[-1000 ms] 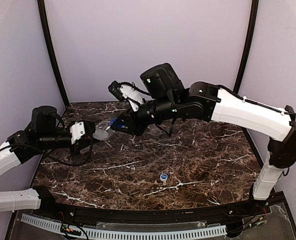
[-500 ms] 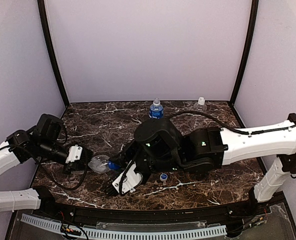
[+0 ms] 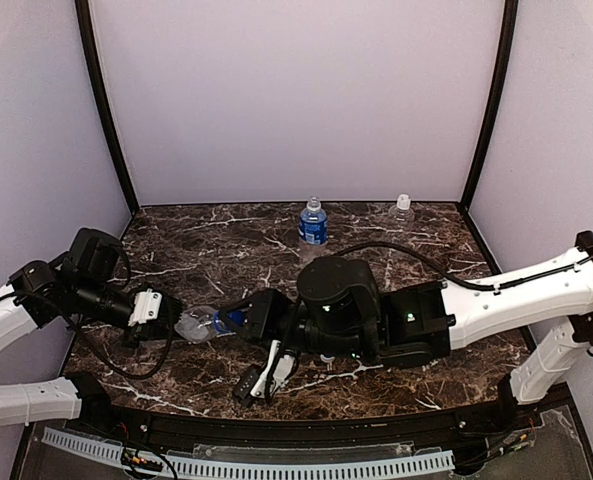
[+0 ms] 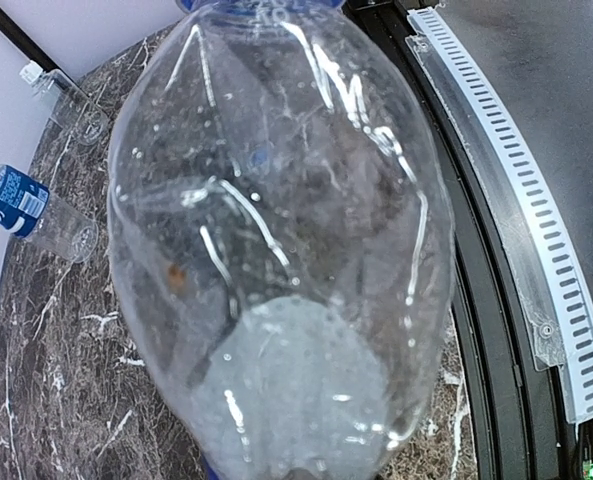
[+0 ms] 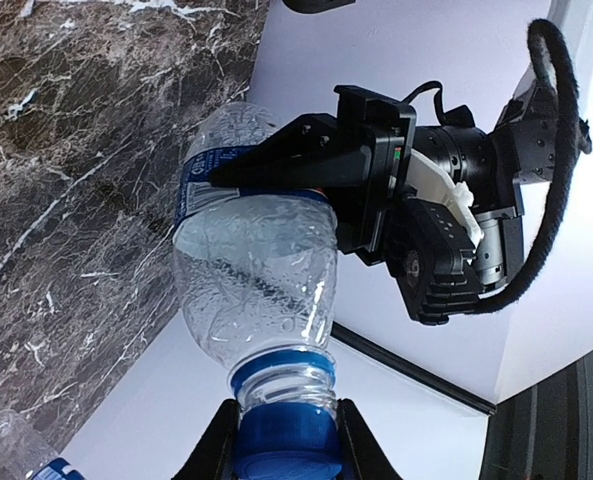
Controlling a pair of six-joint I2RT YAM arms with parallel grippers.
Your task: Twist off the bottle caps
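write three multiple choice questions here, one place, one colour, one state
1. Where on the dark marble table do the blue-labelled clear plastic bottle and the plain clear plastic bottle stand? A near edge; B left edge; C far edge.
2. What colour is the round plastic screw cap between the fingers of the right hand? A white; B blue; C red.
3. How does the left hand hold the third clear plastic bottle? A on its side; B upright; C neck down.
Answers: 1 C, the top view shows both at the far edge. 2 B, the right wrist view shows it blue. 3 A, the top view shows it level, neck toward the right hand.
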